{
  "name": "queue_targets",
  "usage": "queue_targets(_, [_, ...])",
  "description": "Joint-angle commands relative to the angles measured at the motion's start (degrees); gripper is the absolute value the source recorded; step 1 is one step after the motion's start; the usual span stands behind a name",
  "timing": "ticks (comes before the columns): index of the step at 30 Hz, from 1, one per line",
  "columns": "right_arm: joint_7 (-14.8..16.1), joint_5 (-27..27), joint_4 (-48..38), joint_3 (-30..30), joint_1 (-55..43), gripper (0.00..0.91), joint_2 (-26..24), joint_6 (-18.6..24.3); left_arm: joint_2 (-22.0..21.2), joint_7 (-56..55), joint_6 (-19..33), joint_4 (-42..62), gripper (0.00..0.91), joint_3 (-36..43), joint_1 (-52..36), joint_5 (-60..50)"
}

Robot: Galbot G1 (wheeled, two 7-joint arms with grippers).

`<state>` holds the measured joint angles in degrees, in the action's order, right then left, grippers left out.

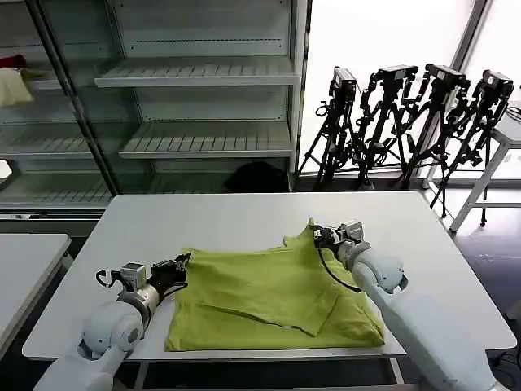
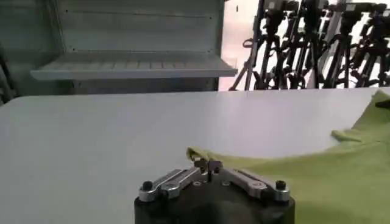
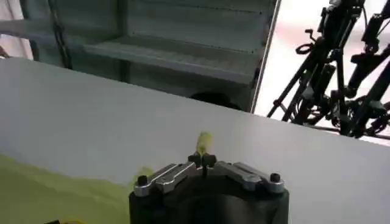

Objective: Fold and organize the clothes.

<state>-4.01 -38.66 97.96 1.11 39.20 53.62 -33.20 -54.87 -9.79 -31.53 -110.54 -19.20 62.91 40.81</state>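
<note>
The clothes are one lime yellow-green T-shirt (image 1: 273, 295), lying partly folded on the white table (image 1: 236, 216), plain side up. My left gripper (image 1: 184, 262) is shut on the shirt's far left corner. In the left wrist view the pinched green edge (image 2: 196, 153) sticks out past the left gripper (image 2: 207, 164). My right gripper (image 1: 316, 236) is shut on the far right corner, which is lifted into a small peak. In the right wrist view a tuft of green cloth (image 3: 204, 141) pokes out above the right gripper (image 3: 202, 159).
Bare table top lies beyond the shirt toward the far edge. Behind the table stand metal shelves (image 1: 195, 77) and several black tripods (image 1: 407, 122). A second white table (image 1: 24, 261) stands at the left and another (image 1: 509, 130) at the far right.
</note>
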Motion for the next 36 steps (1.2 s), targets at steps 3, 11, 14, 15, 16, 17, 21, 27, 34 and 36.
queue_targets(3, [0.62, -1.24, 16.54, 9.83, 17.03, 0.0, -9.16, 0.12, 0.48, -2.34, 1.87, -11.96, 0.0, -1.95, 11.52, -2.94])
queue_targets(11, [-0.28, -1.27, 23.35, 12.24, 23.92, 0.0, -11.15, 0.08, -0.63, -4.81, 1.13, -16.95, 0.0, -3.16, 17.81, -8.36])
queue_targets(14, [-0.17, -1.2, 24.5, 13.13, 25.66, 0.0, -11.66, 0.07, -0.93, -5.35, 0.01, -18.74, 0.0, -4.28, 20.03, -8.79])
queue_targets(15, [-0.13, -1.2, 24.6, 13.3, 25.9, 0.0, -11.76, 0.06, -1.02, -5.32, -0.17, -18.93, 0.0, -4.39, 20.59, -9.43])
queue_targets(16, [0.25, -1.08, 25.01, 14.59, 27.39, 0.0, -12.33, 0.08, -1.06, -5.16, -0.13, -19.15, 0.0, -4.39, 21.22, -10.38])
queue_targets(17, [0.66, -0.8, 25.15, 15.7, 28.21, 0.0, -12.73, 0.1, -1.15, -5.07, -0.03, -19.28, 0.0, -4.28, 22.14, -10.83])
queue_targets(21, [1.58, -0.68, 25.81, 18.79, 32.17, 0.0, -13.73, 0.13, -1.71, -5.06, 0.31, -20.3, 0.0, -3.2, 24.87, -12.86])
queue_targets(27, [1.72, -0.59, 27.93, 22.89, 38.7, 0.0, -13.26, 0.14, -1.9, -5.13, 0.25, -19.22, 0.0, -2.92, 24.98, -14.03])
queue_targets(34, [1.26, 0.07, 29.81, 24.39, 42.28, 0.0, -11.27, 0.12, -2.25, -6.65, 0.19, -17.36, 0.0, -3.01, 23.58, -13.76])
queue_targets(36, [1.41, 0.38, 29.89, 24.65, 43.17, 0.0, -11.13, 0.14, -2.34, -6.75, 0.07, -17.18, 0.0, -2.82, 23.38, -13.78])
